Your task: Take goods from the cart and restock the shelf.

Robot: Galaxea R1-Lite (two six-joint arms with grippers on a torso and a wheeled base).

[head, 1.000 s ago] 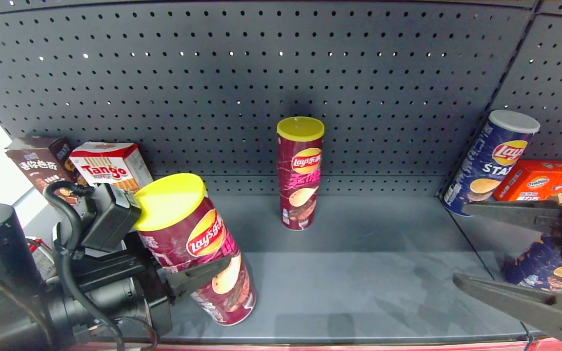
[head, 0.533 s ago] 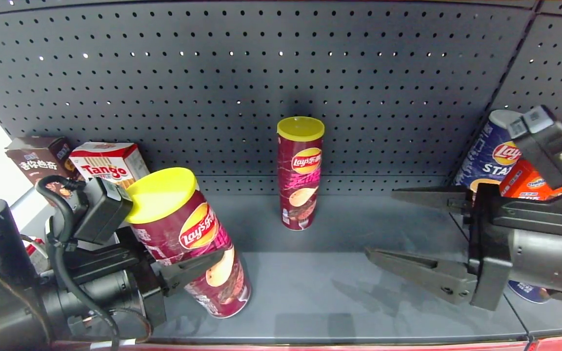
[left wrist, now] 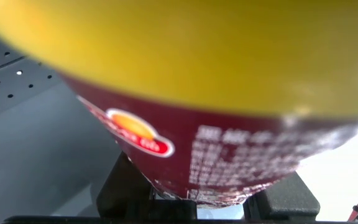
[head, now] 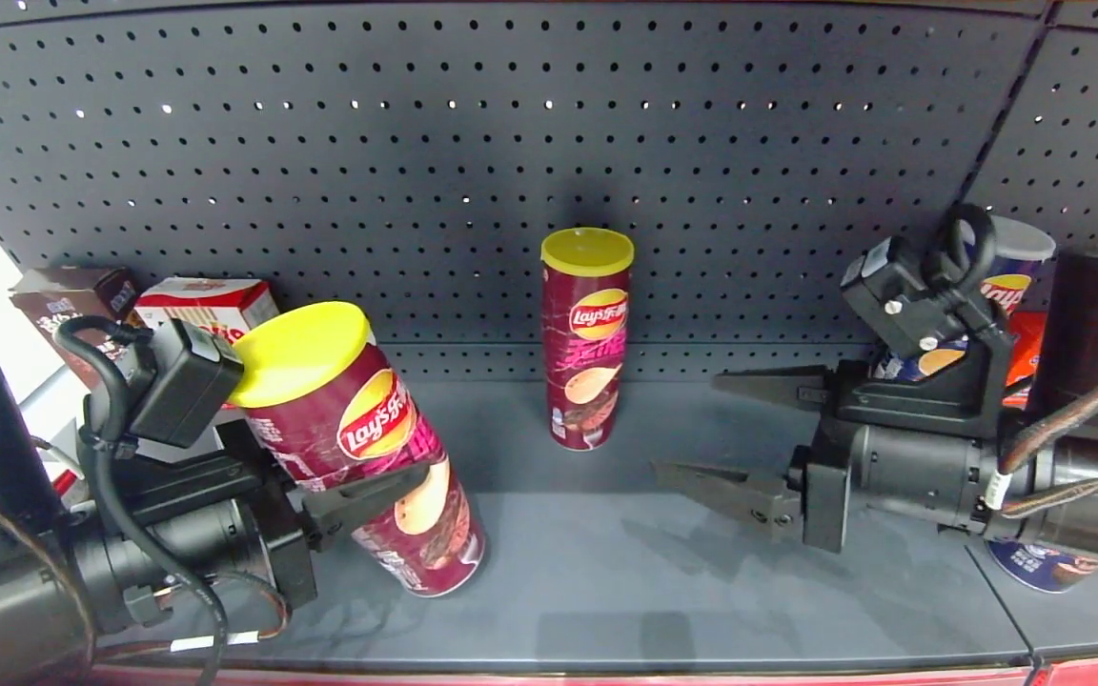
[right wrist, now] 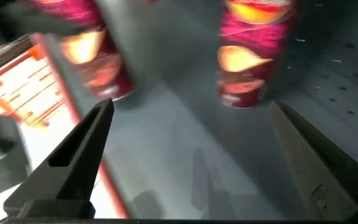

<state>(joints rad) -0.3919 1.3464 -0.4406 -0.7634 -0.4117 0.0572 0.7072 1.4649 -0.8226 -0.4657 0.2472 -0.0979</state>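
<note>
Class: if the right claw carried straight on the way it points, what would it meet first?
Probably the upright crisp can; the open right claw aims roughly at it, though depth is unclear and it might pass in front.

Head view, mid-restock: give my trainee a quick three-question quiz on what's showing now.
1. True or false: the left gripper is shut on a tilted red can with a yellow lid.
2. The right gripper is: A open and empty; B shut on a box; C holding a blue can.
3. What colour is the lid of the upright can by the pegboard?
Key: 1 true; 2 A; 3 yellow.
</note>
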